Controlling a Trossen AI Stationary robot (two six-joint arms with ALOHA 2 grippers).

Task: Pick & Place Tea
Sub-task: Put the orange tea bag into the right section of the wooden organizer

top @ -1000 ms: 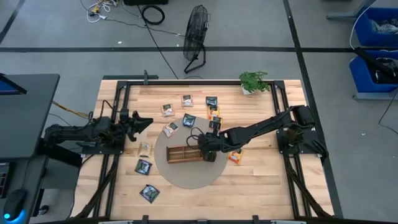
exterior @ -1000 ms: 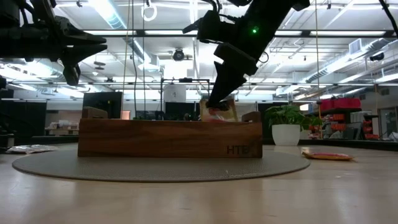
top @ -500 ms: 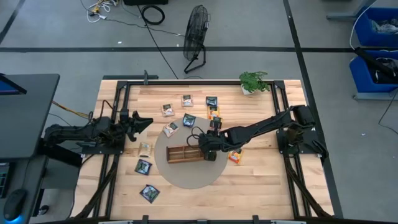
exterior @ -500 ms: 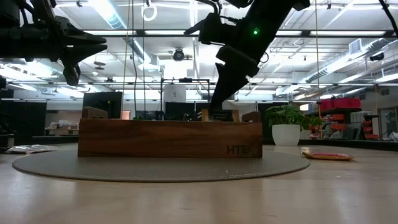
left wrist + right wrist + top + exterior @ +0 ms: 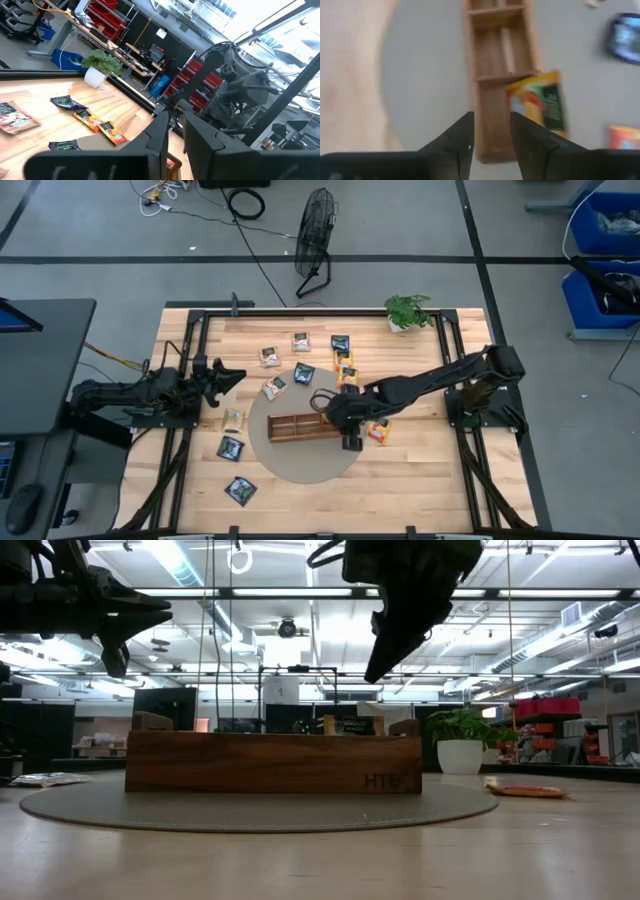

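Observation:
The long wooden tray (image 5: 295,426) lies on a round grey mat (image 5: 300,465). An orange sachet (image 5: 537,102) stands tilted in the tray's right end compartment, and its top edge (image 5: 350,725) shows above the tray wall. My right gripper (image 5: 350,442) hovers open just near of the tray's right end, above it (image 5: 385,660); in its wrist view (image 5: 490,145) it holds nothing. Several sachets lie flat on the table, among them dark ones (image 5: 303,374) (image 5: 230,447) and orange ones (image 5: 377,430) (image 5: 345,365). My left gripper (image 5: 225,375) waits at the left, with a narrow gap between its fingers (image 5: 175,135).
A potted plant (image 5: 408,311) stands at the far right of the table. Further sachets lie far of the mat (image 5: 300,340) (image 5: 340,342) (image 5: 268,357) and near the near left corner (image 5: 240,490). A black frame edges the table.
My right gripper lowered the orange sachet into the tray's right end compartment and let go of it. It then rose and drew back toward the near edge. The sachet now stands in the tray, clear of the fingers.

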